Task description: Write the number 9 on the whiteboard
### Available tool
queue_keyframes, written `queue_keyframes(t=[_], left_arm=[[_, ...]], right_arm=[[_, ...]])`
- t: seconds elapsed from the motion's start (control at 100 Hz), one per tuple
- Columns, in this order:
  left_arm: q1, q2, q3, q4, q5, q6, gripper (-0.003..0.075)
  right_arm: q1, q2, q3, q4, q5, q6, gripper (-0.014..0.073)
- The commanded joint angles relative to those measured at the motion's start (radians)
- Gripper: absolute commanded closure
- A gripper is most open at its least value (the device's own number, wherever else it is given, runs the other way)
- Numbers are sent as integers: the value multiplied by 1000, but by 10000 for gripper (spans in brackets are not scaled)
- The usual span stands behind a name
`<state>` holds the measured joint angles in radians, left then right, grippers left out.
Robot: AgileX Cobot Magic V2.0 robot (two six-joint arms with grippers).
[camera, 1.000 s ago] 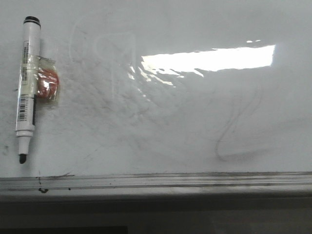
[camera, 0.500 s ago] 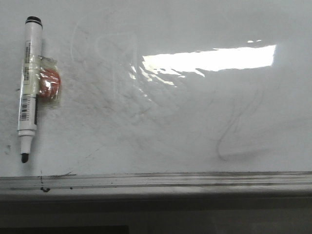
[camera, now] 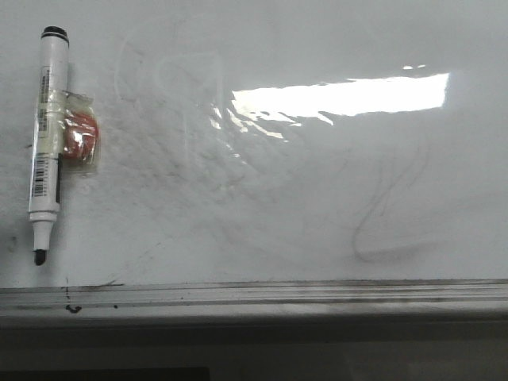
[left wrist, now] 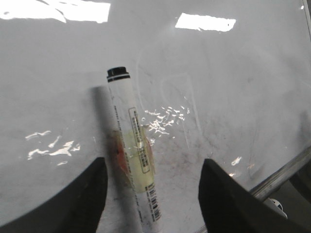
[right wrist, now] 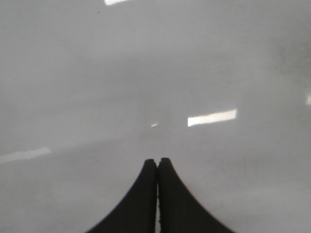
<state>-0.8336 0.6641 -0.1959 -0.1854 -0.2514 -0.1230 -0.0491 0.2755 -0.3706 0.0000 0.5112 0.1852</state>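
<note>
A: Glossy whiteboard [camera: 317,206] fills the view; grey smears only, no number 9 written yet. Marker [camera: 44,143] lies at 9 o'clock, tip toward the ledge [camera: 262,294].

B: Left gripper [left wrist: 151,194] spread wide, straddling the barrel without touching. Right gripper [right wrist: 157,194] pressed closed, empty.

A: Handling?

B: Probably light, rigid, slick plastic. Orange piece [camera: 79,139] taped mid-barrel; I'd grasp there, across the barrel.

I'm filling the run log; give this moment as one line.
left gripper: open, straddling marker, not gripping | right gripper: shut, empty | whiteboard: no 9 written
</note>
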Motion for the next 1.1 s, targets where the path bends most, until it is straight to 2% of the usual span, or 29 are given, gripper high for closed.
queue_keyframes(t=[0.0, 0.14, 0.55, 0.62, 0.76, 0.87, 1.09], left_arm=[[-21, 78, -34, -21, -136, -8, 344], [-21, 177, -34, -41, -168, -8, 344], [-21, 306, -34, -41, -181, -8, 357], [-21, 331, -34, -55, -180, -8, 405], [-21, 363, -34, -109, -180, -8, 588], [-21, 366, -34, -109, -180, -8, 742], [-21, 361, -38, -56, -184, -8, 741]], right_arm=[[1, 16, -37, -13, -71, -1, 657], [1, 16, -37, -13, -71, -1, 657], [2, 16, -37, -13, -64, -1, 657], [8, 16, -37, -13, -62, -1, 657], [40, 16, -37, -12, -36, -1, 657], [141, 18, -37, 0, -6, -1, 657], [410, 99, -71, 35, -13, -25, 657]])
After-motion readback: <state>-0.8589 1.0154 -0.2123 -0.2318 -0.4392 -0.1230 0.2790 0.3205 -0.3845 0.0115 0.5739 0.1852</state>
